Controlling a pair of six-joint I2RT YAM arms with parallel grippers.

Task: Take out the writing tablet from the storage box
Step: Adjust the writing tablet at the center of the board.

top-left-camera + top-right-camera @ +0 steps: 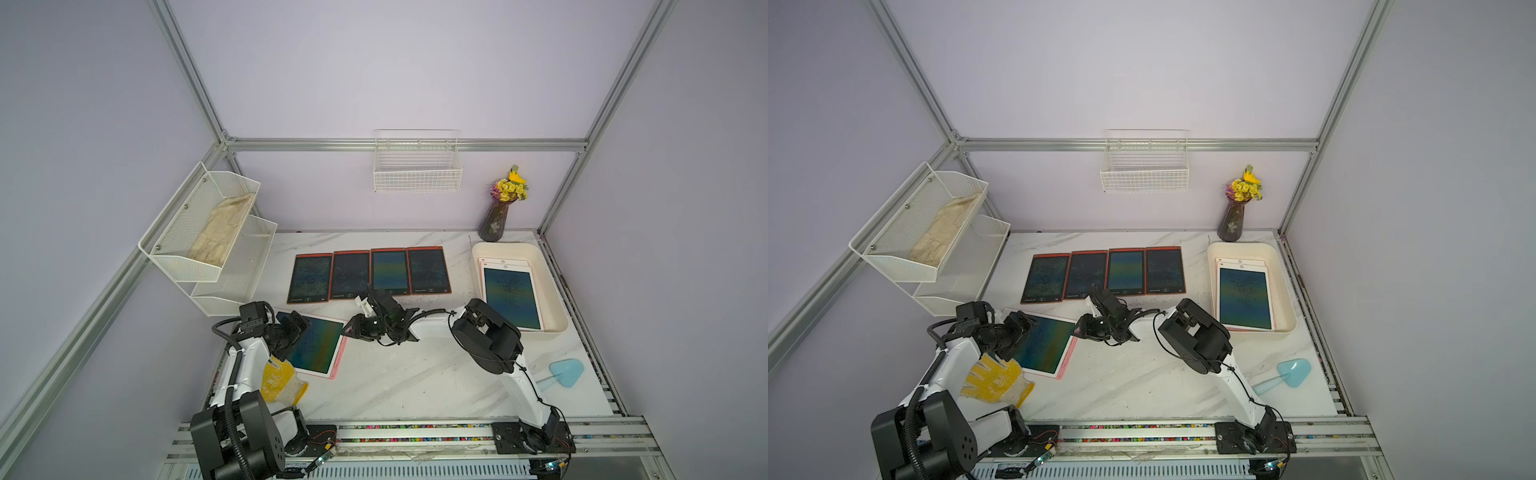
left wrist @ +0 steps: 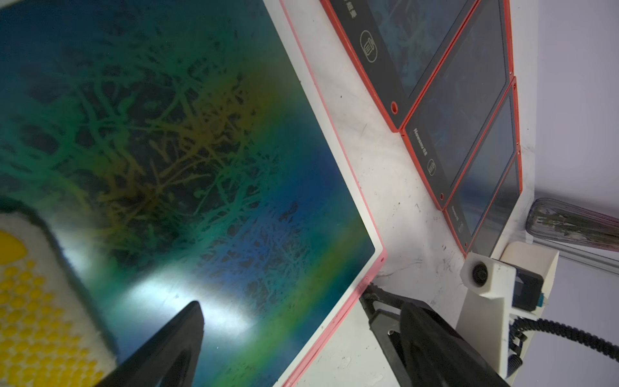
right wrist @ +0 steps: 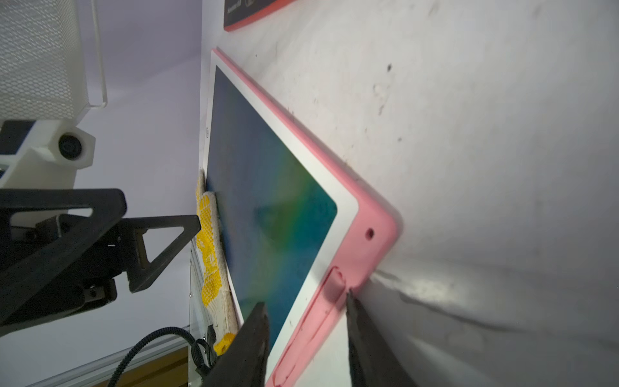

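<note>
The writing tablet lies out on the table, well apart from the storage box, one edge touching a yellow glove. The right gripper straddles its pink rim, probably to set it down. I cannot tell whether it pinches. The left gripper hovers spread wide above the screen, holding nothing. Other tablets lie boxed.

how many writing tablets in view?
7. Four red-framed tablets in a row at the table's back; one pink-edged tablet front left; two stacked tablets in the storage box; others may hide beneath them.
</note>
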